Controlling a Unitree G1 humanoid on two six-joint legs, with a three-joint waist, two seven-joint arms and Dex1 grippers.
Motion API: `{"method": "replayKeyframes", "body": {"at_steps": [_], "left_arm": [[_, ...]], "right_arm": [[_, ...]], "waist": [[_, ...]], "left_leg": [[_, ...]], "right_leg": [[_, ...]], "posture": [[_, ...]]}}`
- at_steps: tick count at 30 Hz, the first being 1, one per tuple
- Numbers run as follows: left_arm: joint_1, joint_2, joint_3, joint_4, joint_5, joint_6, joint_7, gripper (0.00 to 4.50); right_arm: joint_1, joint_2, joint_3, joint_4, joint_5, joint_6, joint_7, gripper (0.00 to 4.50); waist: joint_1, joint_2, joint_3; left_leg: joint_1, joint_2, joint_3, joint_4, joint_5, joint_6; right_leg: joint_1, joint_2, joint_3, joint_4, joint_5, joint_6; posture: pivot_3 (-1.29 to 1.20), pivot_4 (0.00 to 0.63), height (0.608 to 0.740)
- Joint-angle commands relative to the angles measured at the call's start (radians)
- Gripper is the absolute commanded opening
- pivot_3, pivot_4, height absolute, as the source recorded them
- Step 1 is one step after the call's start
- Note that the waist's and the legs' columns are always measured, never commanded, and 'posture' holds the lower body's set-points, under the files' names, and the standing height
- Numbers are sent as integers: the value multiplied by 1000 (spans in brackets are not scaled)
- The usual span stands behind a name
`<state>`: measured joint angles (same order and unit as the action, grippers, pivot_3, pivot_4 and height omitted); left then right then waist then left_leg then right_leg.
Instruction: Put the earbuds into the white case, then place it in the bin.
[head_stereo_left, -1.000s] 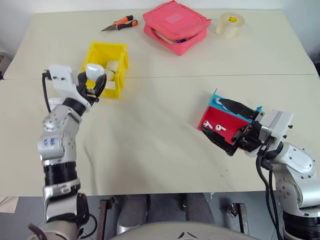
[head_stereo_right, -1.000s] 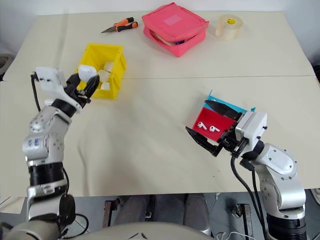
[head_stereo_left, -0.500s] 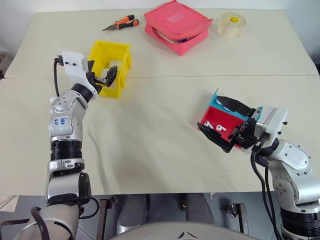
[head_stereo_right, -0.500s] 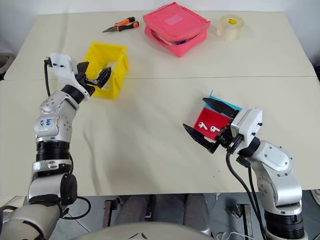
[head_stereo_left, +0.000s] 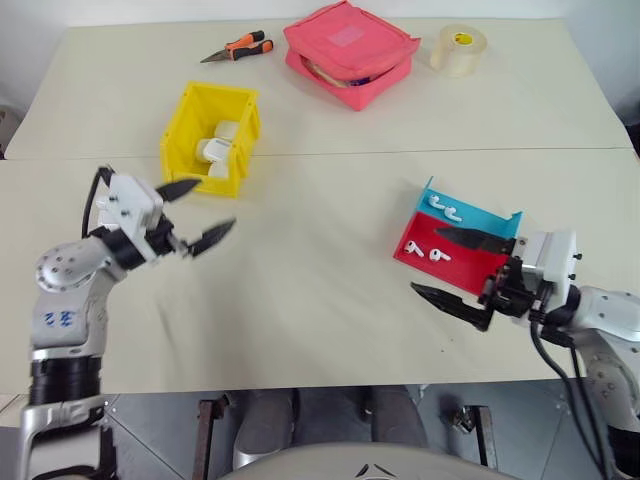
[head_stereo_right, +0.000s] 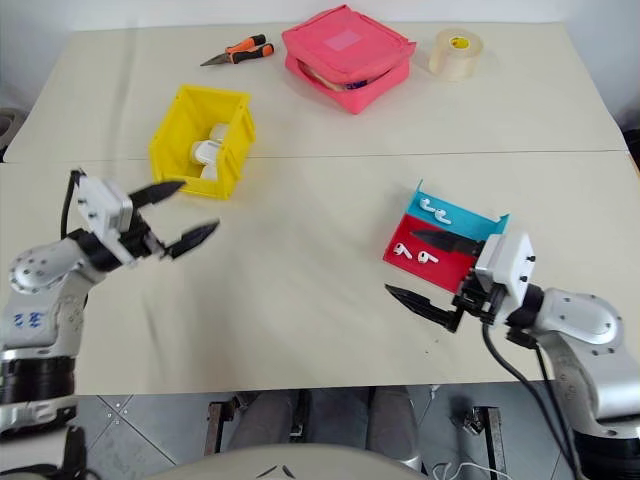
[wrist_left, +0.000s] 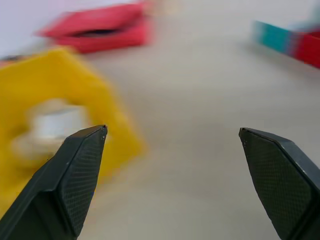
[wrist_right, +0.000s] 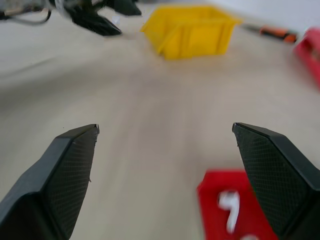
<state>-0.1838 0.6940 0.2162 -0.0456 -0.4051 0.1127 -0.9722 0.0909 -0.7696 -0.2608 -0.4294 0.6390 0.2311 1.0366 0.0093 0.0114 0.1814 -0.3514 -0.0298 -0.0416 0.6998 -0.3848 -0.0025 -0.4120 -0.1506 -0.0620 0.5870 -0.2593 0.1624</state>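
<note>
The yellow bin stands at the back left with white cases lying inside it. My left gripper hovers open and empty just in front of the bin, apart from it. Tiny white earbuds lie in the red-and-blue tray: two on the red half and two on the blue half. My right gripper is open and empty at the tray's near edge, one finger reaching over the red half. The right wrist view has an earbud close by and the bin far off.
A pink zip pouch, a roll of tape and orange-handled pliers lie along the back of the table. A seam crosses the table just behind the bin's front.
My left gripper let go of a white case over the bin, then drew back toward me and lower, open. My right gripper pulled back a little from the tray.
</note>
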Motion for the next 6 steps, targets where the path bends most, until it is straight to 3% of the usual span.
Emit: {"method": "replayKeyframes", "body": {"at_steps": [1, 6], "left_arm": [[8, -6, -27, -45, -12, -56, -56, 4489], [0, -58, -55, -59, 14, -88, -12, 4489]], "right_arm": [[-17, -5, -39, 14, 22, -18, 30, 4500], [-5, 8, -47, 5, 16, -21, 22, 4500]], "waist": [[7, 0, 0], [15, 0, 0]], "left_leg": [[0, 0, 0, 0, 0, 0], [0, 0, 0, 1, 0, 0]], "right_leg": [[0, 0, 0, 0, 0, 0], [0, 0, 0, 1, 0, 0]], "posture": [[0, 150, 740], [0, 150, 740]]}}
